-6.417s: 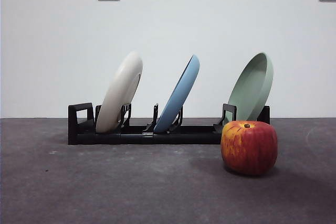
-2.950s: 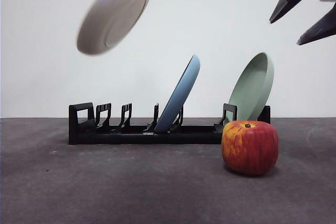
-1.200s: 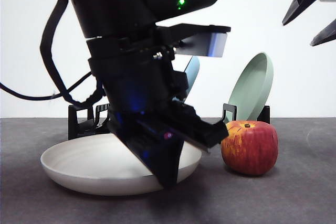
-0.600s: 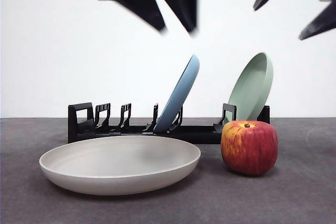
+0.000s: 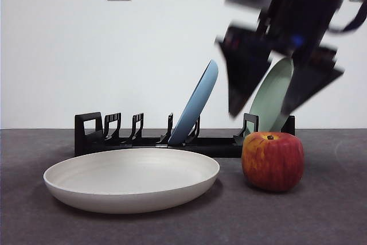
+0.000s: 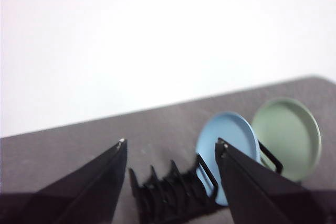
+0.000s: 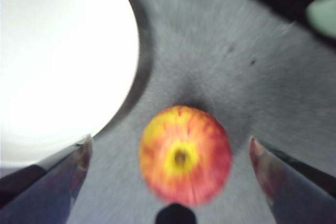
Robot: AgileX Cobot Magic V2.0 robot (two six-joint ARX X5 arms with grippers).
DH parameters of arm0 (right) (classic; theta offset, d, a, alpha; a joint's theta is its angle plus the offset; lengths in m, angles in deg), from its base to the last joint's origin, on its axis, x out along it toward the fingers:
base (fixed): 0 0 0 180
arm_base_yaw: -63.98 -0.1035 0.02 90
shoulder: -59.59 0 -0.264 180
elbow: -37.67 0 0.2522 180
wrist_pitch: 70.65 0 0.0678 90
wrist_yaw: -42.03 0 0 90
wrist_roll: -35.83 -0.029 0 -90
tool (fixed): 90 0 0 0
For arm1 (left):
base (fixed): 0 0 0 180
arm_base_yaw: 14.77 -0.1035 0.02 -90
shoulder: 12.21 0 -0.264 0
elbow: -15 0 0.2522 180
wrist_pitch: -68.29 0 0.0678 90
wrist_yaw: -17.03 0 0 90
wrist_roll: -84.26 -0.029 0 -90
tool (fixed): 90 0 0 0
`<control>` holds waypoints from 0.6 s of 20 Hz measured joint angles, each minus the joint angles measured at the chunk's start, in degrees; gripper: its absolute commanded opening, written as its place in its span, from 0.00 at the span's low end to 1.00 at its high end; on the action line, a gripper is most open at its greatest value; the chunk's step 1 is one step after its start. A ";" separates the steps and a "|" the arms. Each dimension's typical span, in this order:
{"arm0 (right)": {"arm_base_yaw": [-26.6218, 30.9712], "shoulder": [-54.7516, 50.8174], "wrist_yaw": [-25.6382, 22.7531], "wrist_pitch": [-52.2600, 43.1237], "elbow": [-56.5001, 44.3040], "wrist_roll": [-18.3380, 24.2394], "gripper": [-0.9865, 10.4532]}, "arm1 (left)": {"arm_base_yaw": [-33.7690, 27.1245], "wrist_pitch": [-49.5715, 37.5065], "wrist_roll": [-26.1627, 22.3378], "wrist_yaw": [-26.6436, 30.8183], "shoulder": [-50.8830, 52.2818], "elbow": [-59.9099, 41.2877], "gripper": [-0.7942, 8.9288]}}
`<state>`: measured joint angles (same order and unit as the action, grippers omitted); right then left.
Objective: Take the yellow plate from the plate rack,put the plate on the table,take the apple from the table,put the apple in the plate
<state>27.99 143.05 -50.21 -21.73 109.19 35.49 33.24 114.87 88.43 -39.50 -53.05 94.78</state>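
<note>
Right claw (image 5: 265,111): our jaws spread wide | red yellow-streaked apple (image 7: 185,153) below, centred between them | cream round plate (image 7: 58,66) rim beside it, apart

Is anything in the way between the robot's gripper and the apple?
Nothing visible is. The right gripper hangs open just above the apple, with only air between them. The yellow plate lies beside the apple, apart from it.

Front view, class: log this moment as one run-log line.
yellow plate: on table | apple: on table | right gripper: open above apple | left gripper: open, away
</note>
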 measured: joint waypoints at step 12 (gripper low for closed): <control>0.02 13.88 -0.83 -4.74 0.00 0.11 0.43 | 0.00 9.03 0.00 3.91 5.05 0.13 0.37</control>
<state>28.01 156.93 -51.04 -26.47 109.19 35.60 33.24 123.89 88.43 -35.58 -48.00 94.91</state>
